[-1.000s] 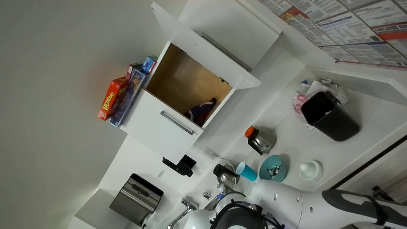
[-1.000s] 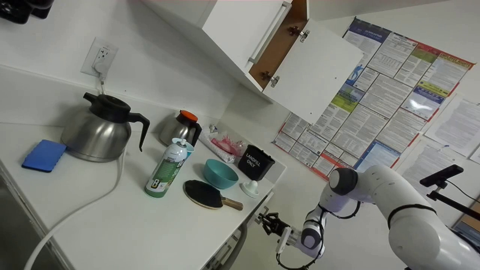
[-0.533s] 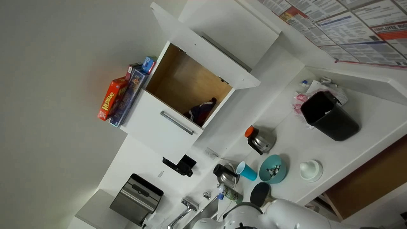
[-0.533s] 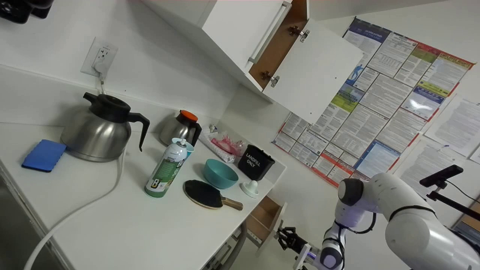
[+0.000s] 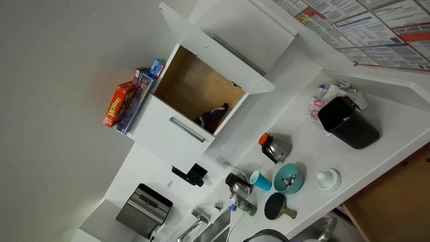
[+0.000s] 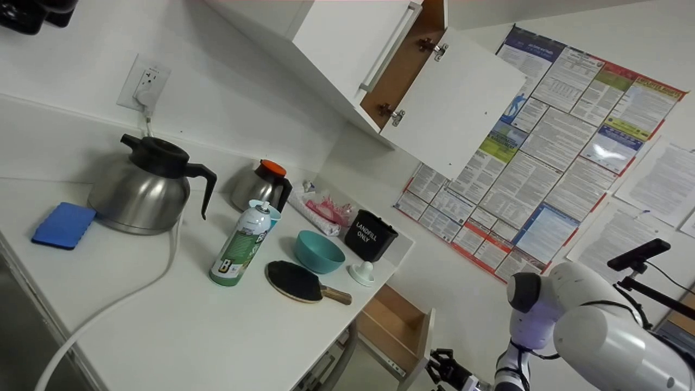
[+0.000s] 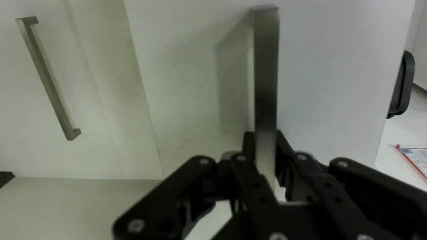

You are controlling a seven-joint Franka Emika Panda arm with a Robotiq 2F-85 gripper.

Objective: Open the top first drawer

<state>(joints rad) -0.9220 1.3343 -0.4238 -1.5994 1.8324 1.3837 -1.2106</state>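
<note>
The top first drawer (image 6: 392,326) is pulled out from under the counter in both exterior views; its bare light brown wooden inside (image 5: 396,198) shows. In the wrist view its white front (image 7: 327,76) fills the middle, with the slim silver bar handle (image 7: 266,73) standing off it. My gripper (image 7: 264,146) has one black finger on each side of the bar, closed against it near its lower end. In an exterior view my gripper (image 6: 436,363) is at the outer face of the drawer front. The handle is hidden there.
The white counter (image 6: 179,326) above holds a paddle (image 6: 296,281), teal bowl (image 6: 319,251), spray can (image 6: 241,244) and black bin (image 6: 370,235). An open wall cabinet door (image 6: 461,103) hangs above. Another drawer handle (image 7: 46,76) is at the left in the wrist view.
The drawer has slid out from nearly shut to wide open. My gripper has moved away from the counter with it, and the arm has drawn back, uncovering the paddle.
</note>
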